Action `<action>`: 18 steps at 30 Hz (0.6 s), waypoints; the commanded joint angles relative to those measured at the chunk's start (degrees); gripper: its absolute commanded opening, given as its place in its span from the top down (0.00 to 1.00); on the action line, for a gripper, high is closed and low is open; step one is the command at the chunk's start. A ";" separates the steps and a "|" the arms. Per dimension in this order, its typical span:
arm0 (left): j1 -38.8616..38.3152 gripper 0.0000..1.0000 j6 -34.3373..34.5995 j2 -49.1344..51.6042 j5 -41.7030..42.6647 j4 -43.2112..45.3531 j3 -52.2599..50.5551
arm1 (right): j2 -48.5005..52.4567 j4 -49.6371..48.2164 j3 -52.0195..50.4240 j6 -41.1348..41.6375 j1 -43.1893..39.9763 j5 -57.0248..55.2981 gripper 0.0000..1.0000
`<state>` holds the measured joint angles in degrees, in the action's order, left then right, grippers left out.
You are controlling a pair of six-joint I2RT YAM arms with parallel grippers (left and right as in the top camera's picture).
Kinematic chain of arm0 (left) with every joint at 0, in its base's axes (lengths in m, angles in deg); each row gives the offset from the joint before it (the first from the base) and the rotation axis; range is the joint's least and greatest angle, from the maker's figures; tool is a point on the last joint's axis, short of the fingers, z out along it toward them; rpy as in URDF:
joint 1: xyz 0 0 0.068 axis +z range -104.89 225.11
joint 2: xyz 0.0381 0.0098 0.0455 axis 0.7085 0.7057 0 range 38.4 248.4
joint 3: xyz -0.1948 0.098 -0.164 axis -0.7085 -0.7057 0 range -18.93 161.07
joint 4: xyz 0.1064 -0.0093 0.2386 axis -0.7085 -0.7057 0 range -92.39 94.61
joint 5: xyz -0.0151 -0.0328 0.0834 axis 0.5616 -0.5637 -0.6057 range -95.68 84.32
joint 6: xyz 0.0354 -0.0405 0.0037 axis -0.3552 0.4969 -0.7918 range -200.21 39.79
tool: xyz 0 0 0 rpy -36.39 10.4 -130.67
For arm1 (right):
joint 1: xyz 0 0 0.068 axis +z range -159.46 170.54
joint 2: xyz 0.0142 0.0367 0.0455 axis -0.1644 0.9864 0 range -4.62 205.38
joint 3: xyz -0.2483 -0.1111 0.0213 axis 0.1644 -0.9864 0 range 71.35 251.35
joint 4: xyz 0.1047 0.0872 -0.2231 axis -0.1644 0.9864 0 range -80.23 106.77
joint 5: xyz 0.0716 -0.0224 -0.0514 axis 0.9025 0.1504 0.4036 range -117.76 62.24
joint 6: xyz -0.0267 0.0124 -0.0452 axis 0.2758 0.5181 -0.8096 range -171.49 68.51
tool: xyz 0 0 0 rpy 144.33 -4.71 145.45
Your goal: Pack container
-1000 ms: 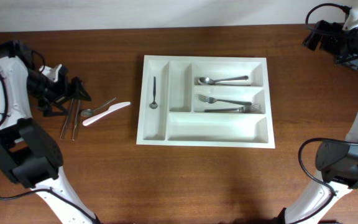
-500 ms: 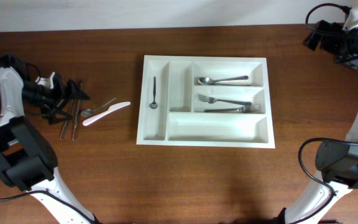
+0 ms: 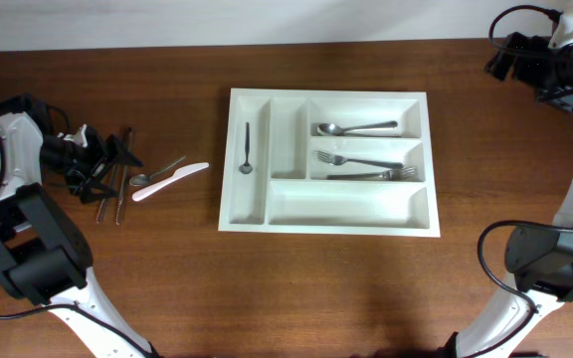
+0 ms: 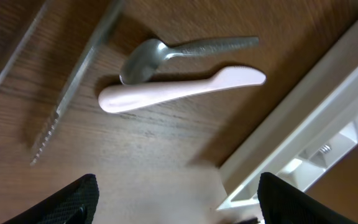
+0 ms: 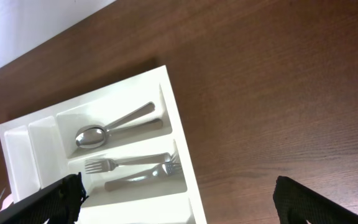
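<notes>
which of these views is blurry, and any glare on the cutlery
Left wrist view: the serrated knife is smeared and soft, the white plastic knife and loose spoon are fairly sharp, and the left claw tips are dark blurs. Right wrist view: the container is crisp, with a bright highlight on the packed spoon. Overhead view: even light, soft shadows, no strong glare.
</notes>
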<state>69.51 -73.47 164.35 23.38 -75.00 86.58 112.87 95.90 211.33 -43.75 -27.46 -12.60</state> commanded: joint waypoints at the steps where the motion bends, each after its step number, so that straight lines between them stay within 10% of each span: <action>1: 0.15 0.16 3.72 -0.22 -4.44 1.07 -0.48 | 0.42 0.02 -0.04 0.26 0.37 0.72 0.01; 18: -2.10 0.16 7.87 3.98 -6.19 5.44 -0.50 | 0.42 0.04 -0.04 0.24 0.37 0.72 0.01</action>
<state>68.22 -66.82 165.18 17.59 -69.60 86.56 112.87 95.92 211.33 -43.77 -27.46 -12.60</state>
